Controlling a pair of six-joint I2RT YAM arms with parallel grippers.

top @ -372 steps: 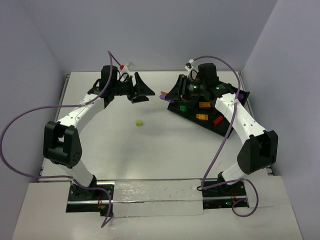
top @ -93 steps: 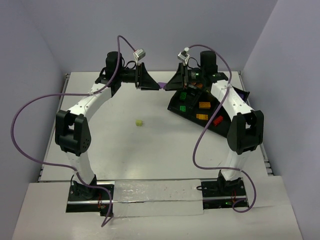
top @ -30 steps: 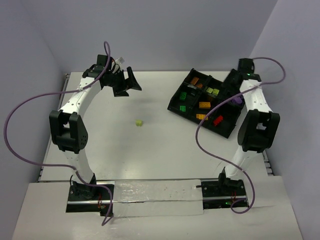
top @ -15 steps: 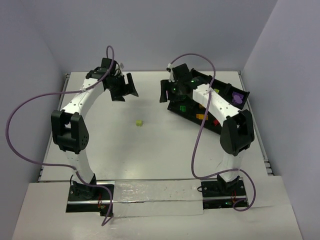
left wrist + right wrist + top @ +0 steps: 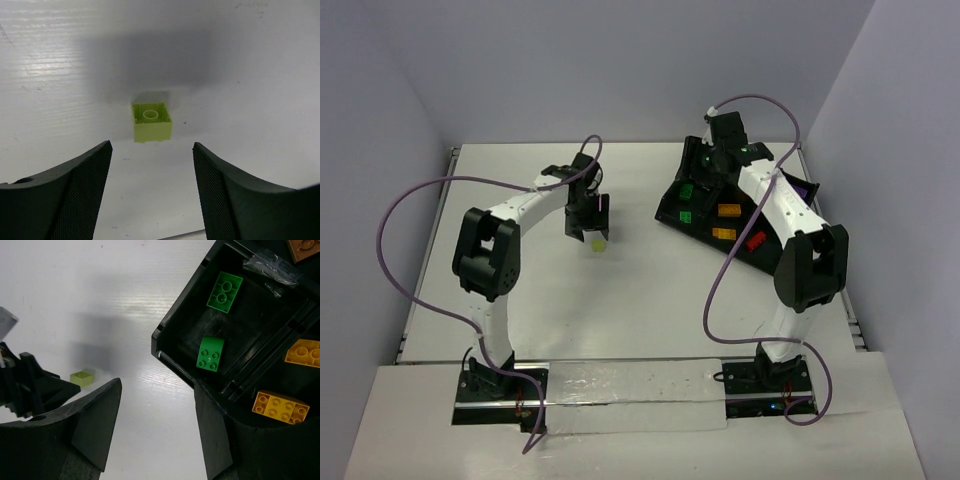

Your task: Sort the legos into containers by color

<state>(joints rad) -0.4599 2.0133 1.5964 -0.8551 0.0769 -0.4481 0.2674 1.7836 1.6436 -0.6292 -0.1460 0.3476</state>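
Observation:
One yellow-green lego [image 5: 597, 244] [image 5: 152, 121] lies alone on the white table. My left gripper [image 5: 588, 216] [image 5: 151, 146] hangs right over it, open, the brick just ahead of the fingertips and not touched. The black tray of containers [image 5: 667, 214] [image 5: 175, 358] stands at the right. It holds two green legos [image 5: 224, 292] [image 5: 211, 353] in one compartment, orange legos [image 5: 280, 406] [image 5: 728, 210] in others and a red lego [image 5: 755, 240]. My right gripper [image 5: 716, 160] [image 5: 157, 385] hovers open and empty high above the tray's left corner.
The left gripper [image 5: 30, 387] and the yellow-green lego [image 5: 82, 378] show at the left of the right wrist view. A crumpled clear plastic scrap [image 5: 272, 271] lies in the green compartment. Purple cables loop from both arms. Walls close the table's back and sides.
My left arm has swung from the back of the table down over the yellow-green lego, its jaws narrowing. The right arm has moved from the tray's left side to above its far end.

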